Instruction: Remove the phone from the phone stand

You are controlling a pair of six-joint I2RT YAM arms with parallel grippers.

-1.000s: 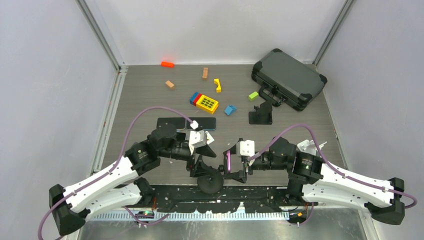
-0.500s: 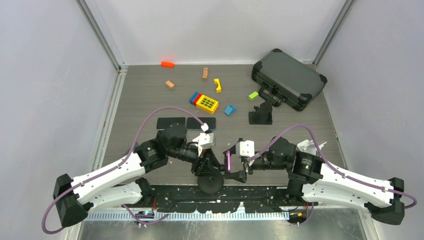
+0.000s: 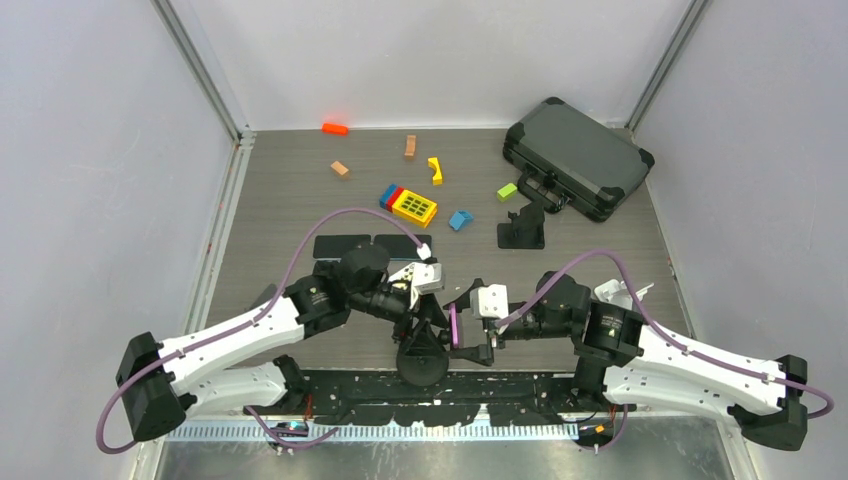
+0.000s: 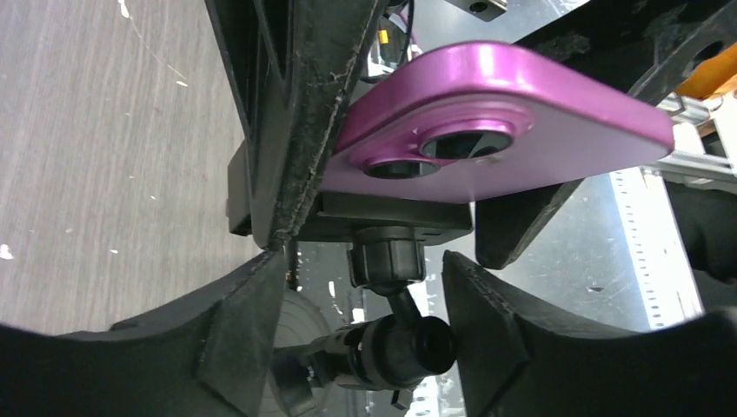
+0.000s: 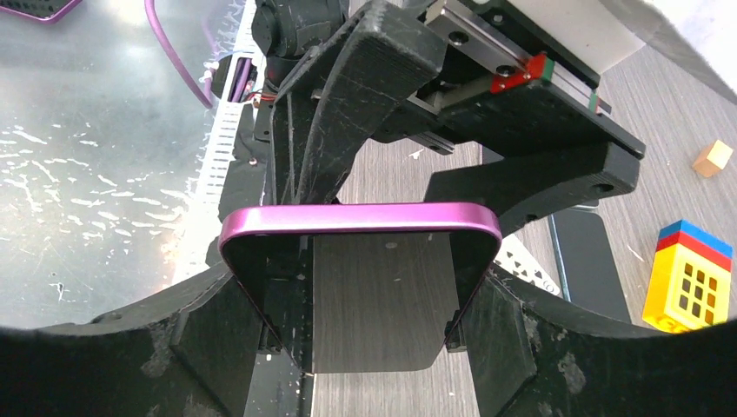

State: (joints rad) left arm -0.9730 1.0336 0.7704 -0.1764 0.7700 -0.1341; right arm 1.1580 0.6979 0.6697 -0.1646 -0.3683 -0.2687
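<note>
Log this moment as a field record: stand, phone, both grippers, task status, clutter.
phone stand: black, at the table's near edge between the arms
phone: purple, seated on the stand's cradle
right gripper: shut on the phone, one finger on each side edge
left gripper: open, fingers either side of the stand's neck, not touching it
task status: phone not yet off the stand
clutter: black case and toy blocks at the far side
</note>
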